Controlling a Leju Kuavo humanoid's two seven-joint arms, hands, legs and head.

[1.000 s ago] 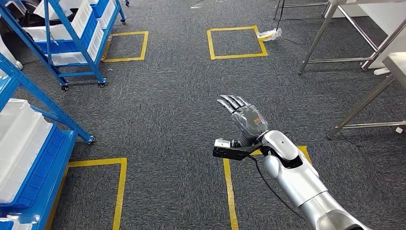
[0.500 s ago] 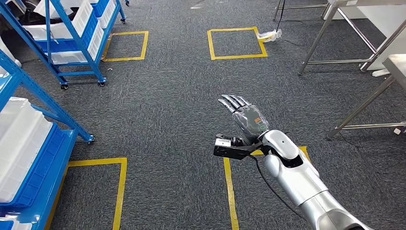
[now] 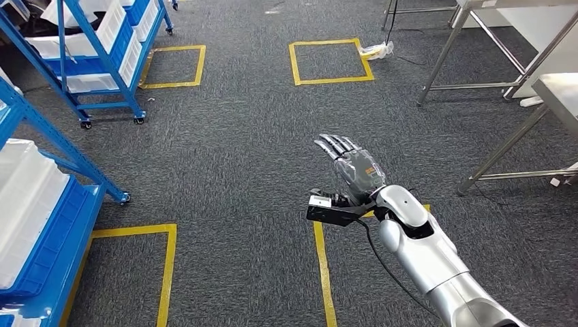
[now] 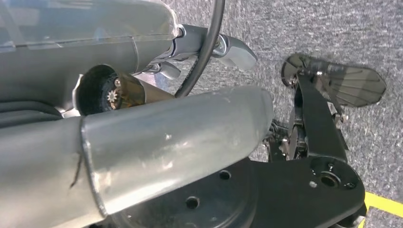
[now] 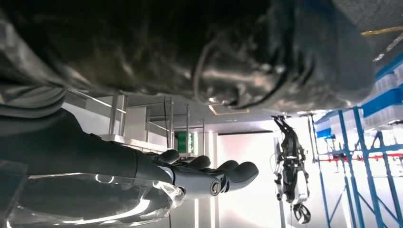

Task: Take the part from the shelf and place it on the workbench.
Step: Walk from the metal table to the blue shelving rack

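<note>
My right arm reaches forward over the grey carpet, and my right hand (image 3: 351, 167) is held flat with its fingers stretched out together and nothing in it. In the right wrist view the same hand (image 5: 190, 178) shows straight dark fingers (image 5: 233, 173) with no object between them. A blue shelf (image 3: 65, 204) with white bins (image 3: 27, 197) stands at the near left. The white top of a workbench (image 3: 562, 88) on slanted metal legs (image 3: 504, 150) shows at the right edge.
A second blue wheeled shelf (image 3: 102, 68) with white bins stands at the far left. Yellow tape squares (image 3: 330, 61) mark the carpet, and a yellow line (image 3: 322, 272) runs under my arm. Another metal-legged table (image 3: 450, 48) stands at the far right.
The whole picture has shifted a little to the left, so the camera has turned slightly right. My right hand keeps the same flat pose.
</note>
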